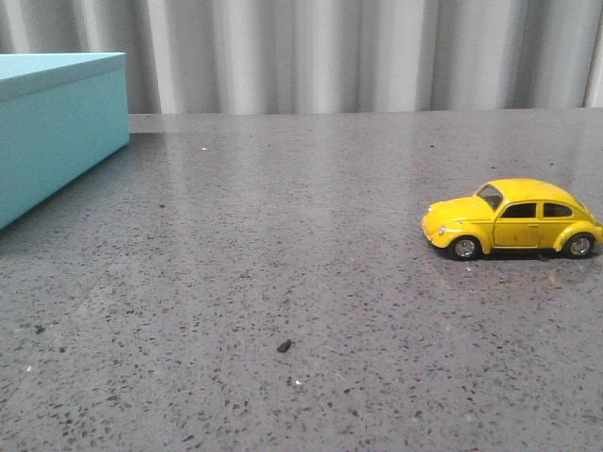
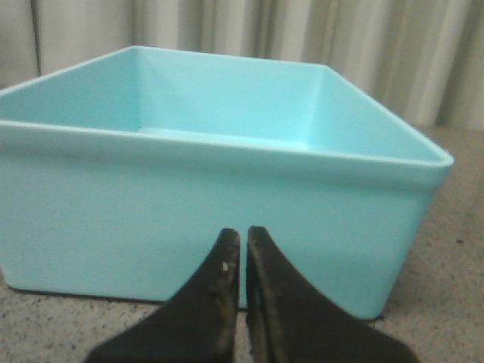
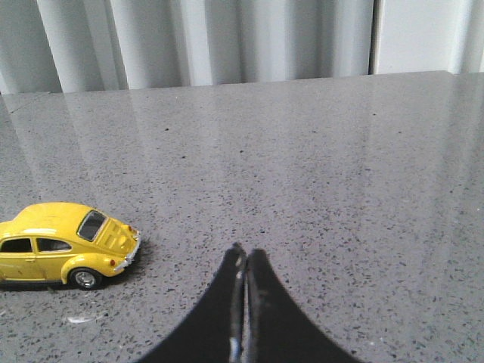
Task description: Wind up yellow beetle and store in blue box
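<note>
Box (image 1: 57, 132) cropped left; beetle (image 1: 513, 219) whole, untouched.

The grey speckled tabletop (image 1: 283, 245) lies bare across its middle, leaving a wide lane between the blue box (image 1: 57, 132) at the far left corner and the yellow beetle (image 1: 512, 219) near the right edge, the two well apart. The box stands open at the top with nothing visible inside, its tall walls blocking any low approach from the left edge. A small dark crumb (image 1: 284, 346) lies toward the near edge.
</note>
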